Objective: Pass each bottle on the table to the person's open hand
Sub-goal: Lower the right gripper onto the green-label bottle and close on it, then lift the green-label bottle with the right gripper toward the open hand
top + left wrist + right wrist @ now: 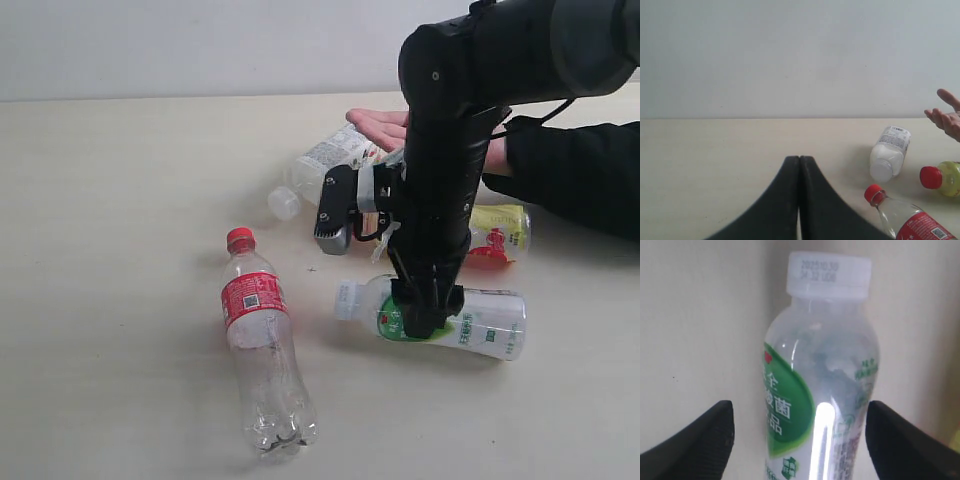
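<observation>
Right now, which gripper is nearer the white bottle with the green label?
Right. The right gripper straddles the white bottle, its open jaws either side; the left gripper, shut, sits back, the bottle outside its view.

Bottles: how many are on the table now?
4: clear red-capped bottle front left; green-label bottle straddled by the right gripper; yellow bottle beyond it; white-capped bottle by the hand. None seems hidden.

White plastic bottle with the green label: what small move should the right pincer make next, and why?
Probably close the right pincer on the white plastic bottle with the green label. Its black fingers stand open on either side of the bottle's body, so it is framed but not yet gripped. The bare open hand waits nearby.
</observation>
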Action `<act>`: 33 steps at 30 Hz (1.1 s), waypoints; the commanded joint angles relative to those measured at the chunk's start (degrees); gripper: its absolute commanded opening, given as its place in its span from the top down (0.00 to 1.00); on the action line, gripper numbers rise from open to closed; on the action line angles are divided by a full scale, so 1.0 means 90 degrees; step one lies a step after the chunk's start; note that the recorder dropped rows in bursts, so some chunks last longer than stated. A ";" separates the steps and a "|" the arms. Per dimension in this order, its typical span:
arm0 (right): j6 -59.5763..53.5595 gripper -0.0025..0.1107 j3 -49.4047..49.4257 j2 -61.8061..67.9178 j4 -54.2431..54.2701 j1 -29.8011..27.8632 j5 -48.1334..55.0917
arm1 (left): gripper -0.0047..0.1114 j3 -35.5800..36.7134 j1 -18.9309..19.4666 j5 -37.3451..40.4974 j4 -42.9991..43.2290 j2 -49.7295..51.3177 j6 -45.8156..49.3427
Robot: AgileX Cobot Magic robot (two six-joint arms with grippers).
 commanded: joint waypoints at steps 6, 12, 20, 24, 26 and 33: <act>0.0121 0.36 -0.0028 0.0036 -0.0158 0.0036 -0.0119 | 0.96 0.0019 0.0011 -0.0018 0.0005 -0.0040 0.0011; 0.0253 0.36 0.0163 0.0273 -0.0240 0.0036 -0.0179 | 0.96 0.0019 0.0011 -0.0018 0.0005 -0.0040 0.0011; 0.0275 0.36 0.0161 0.0711 -0.0240 0.0036 -0.0453 | 0.96 0.0019 0.0011 -0.0018 0.0005 -0.0040 0.0011; 0.0563 0.36 0.0161 0.0751 -0.0240 0.0036 -0.0454 | 0.96 0.0019 0.0011 -0.0018 0.0005 -0.0040 0.0011; 0.0563 0.37 0.0161 0.0751 -0.0240 0.0036 -0.0440 | 0.96 0.0019 0.0011 -0.0018 0.0005 -0.0040 0.0011; 0.0550 0.86 0.0124 0.0693 -0.0240 0.0036 0.0168 | 0.96 0.0019 0.0011 -0.0018 0.0005 -0.0040 0.0011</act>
